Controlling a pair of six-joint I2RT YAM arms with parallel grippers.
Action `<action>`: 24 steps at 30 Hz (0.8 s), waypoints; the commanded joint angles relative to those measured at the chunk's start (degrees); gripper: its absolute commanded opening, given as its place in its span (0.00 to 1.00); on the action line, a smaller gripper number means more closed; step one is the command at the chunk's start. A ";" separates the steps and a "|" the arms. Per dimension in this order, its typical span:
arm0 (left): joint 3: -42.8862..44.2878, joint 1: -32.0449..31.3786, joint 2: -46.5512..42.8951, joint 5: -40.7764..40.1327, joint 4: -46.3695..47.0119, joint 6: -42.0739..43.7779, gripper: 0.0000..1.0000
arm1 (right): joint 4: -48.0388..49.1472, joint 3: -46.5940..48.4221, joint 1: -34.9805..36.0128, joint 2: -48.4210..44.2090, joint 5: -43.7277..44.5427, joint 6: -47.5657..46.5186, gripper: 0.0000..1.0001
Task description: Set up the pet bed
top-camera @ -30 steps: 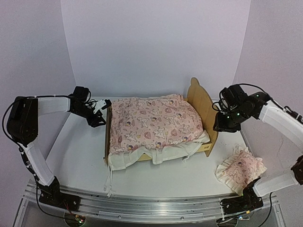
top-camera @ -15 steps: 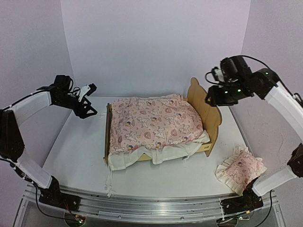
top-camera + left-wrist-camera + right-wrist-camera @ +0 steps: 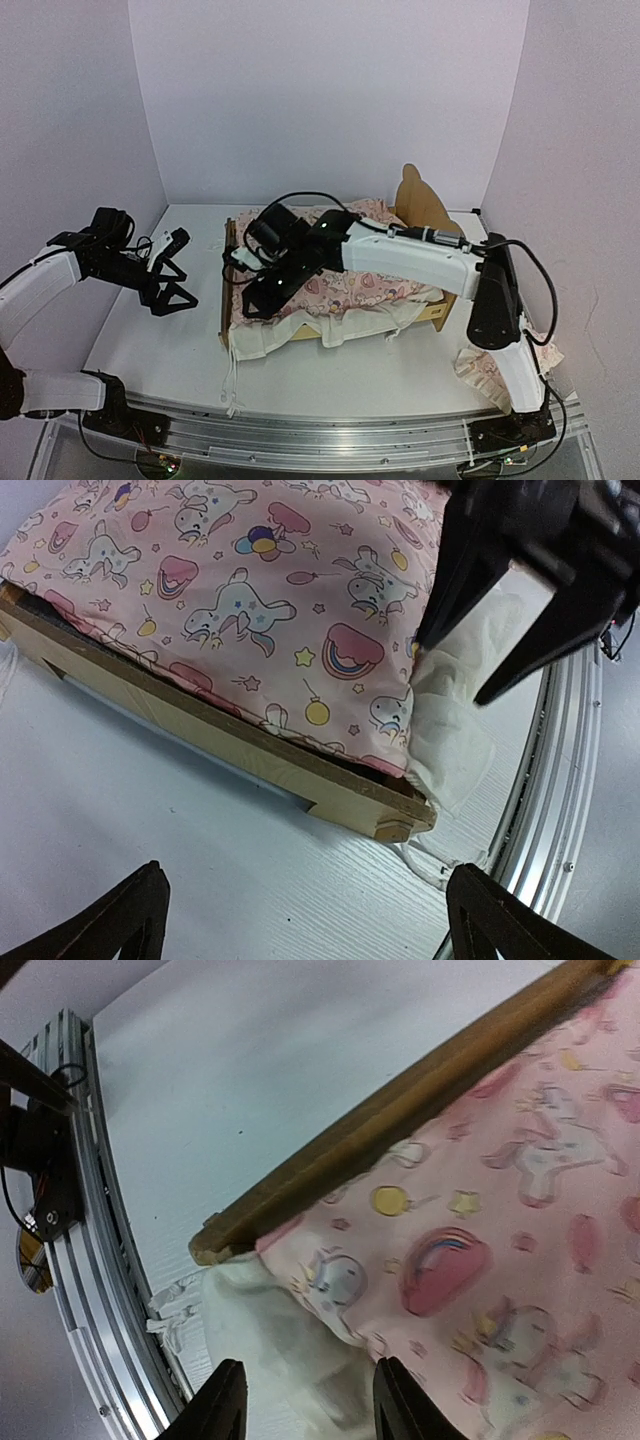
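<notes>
While the pink cover (image 3: 250, 600) is lying over the pet bed (image 3: 424, 205), which is standing mid-table with its headboard to the far right, you are working the dressing step at the cover's near-left corner. Your right arm is spanning the bed, and the right gripper (image 3: 310, 1370) is hovering just above the cream ruffle (image 3: 270, 1330) that is spilling past the foot-rail corner. Its jaws are standing partly apart and are clasping nothing. Your left gripper (image 3: 305, 880) is hanging over the table (image 3: 150, 350) just left of the foot rail, spread wide and empty. Judging from this, the next move is calling for a short descent onto the ruffle, a pinch on fabric alone, and a pull that squares the corner without dragging the light frame. Counting: one bed, one cover, one pillow (image 3: 478, 368) lying at the near right, partly hidden behind the right arm, and two grippers.
</notes>
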 commanded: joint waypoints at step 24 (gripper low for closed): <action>0.13 -10.94 1.52 -4.08 0.84 0.33 0.57 | 6.08 0.09 -2.38 0.05 -5.22 6.07 0.00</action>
